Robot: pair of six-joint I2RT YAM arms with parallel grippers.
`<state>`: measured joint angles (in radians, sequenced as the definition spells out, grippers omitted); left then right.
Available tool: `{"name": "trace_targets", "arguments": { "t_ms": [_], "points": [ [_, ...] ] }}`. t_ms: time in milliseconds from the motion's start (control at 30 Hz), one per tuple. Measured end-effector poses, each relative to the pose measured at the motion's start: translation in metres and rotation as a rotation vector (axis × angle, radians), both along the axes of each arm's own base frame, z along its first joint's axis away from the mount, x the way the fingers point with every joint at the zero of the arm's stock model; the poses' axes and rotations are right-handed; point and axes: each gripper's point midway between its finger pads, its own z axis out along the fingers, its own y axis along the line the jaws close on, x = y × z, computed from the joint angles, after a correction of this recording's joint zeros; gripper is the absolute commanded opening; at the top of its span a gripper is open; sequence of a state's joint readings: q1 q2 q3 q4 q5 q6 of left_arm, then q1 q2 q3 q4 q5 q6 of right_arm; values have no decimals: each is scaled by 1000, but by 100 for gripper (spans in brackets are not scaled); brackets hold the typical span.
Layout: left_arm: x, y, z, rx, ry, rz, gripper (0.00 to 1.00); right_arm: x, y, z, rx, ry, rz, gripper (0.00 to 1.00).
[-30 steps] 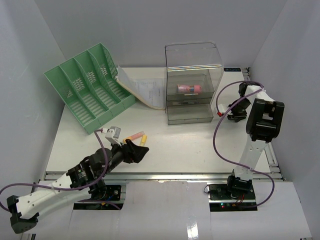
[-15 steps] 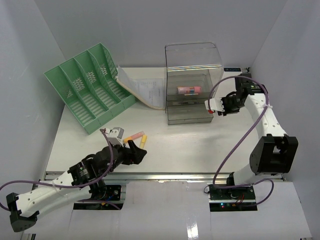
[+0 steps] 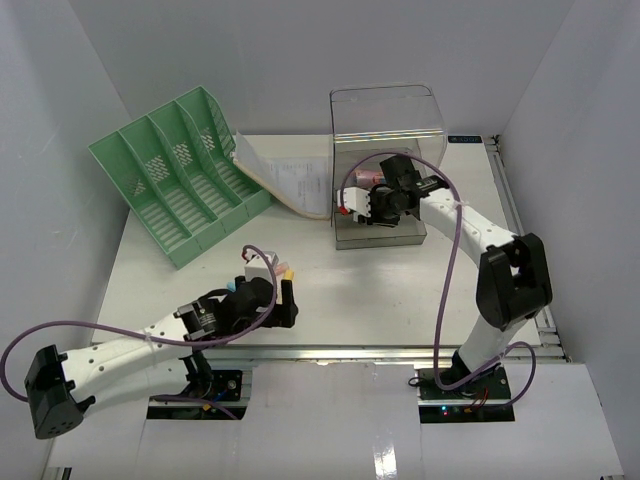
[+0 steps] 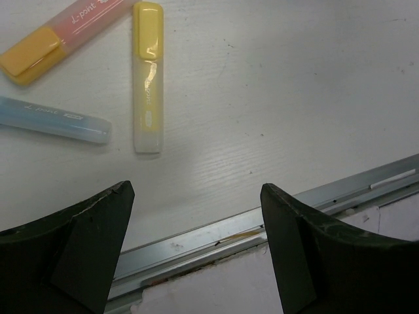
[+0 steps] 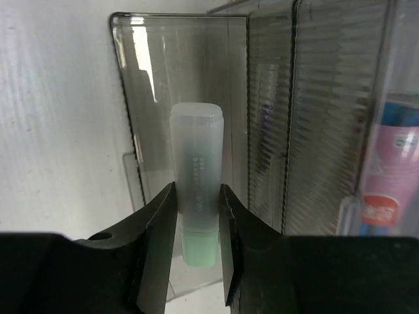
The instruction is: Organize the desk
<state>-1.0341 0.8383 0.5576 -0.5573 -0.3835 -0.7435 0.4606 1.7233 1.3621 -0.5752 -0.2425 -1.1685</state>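
On the white desk (image 3: 400, 290) my right gripper (image 5: 197, 190) is shut on a green highlighter (image 5: 196, 150), pale cap pointing away. It hovers over the pulled-out lower drawer (image 5: 131, 85) of a clear drawer box (image 3: 388, 120); the same gripper (image 3: 362, 207) is in front of that box in the top view. My left gripper (image 4: 196, 196) is open and empty, low over the desk's front rail (image 4: 262, 226). Just beyond its fingers lie a yellow highlighter (image 4: 147, 72), an orange-capped pink one (image 4: 59, 33) and a blue one (image 4: 52, 121).
A green file rack (image 3: 175, 170) lies tilted at the back left, with papers (image 3: 290, 180) leaning between it and the drawer box. A pink object (image 5: 389, 190) sits inside the box's upper drawer. Grey walls close in the left, back and right.
My right arm swung left from beside the drawer box to its front, carrying the green highlighter over the lower drawer. My left arm came down lower, over the loose highlighters.
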Motion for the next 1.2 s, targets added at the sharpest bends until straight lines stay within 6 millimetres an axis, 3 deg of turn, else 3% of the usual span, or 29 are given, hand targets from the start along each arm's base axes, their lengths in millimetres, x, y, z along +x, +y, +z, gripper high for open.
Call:
{"name": "trace_targets", "arguments": {
  "t_ms": [100,233,500,633,833,1000,1200],
  "points": [
    [6,5,-3,21,5,11,88,10,-2,-20,-24,12,-45,36],
    [21,13,-3,12,13,34,86,15,-6,-28,-42,0,-77,56],
    [32,10,-24,56,89,-6,83,9,-4,-26,-2,17,-102,66],
    [38,6,-29,87,115,-21,78,-15,2,1,102,47,-107,71],
    [51,2,-36,127,135,-21,72,-83,14,65,359,72,-8,74],
    [57,4,-58,198,189,-25,66,-131,1,62,478,166,36,75],
    [68,1,-80,265,241,-30,50,-146,-14,60,574,218,24,75]
  ]
}}
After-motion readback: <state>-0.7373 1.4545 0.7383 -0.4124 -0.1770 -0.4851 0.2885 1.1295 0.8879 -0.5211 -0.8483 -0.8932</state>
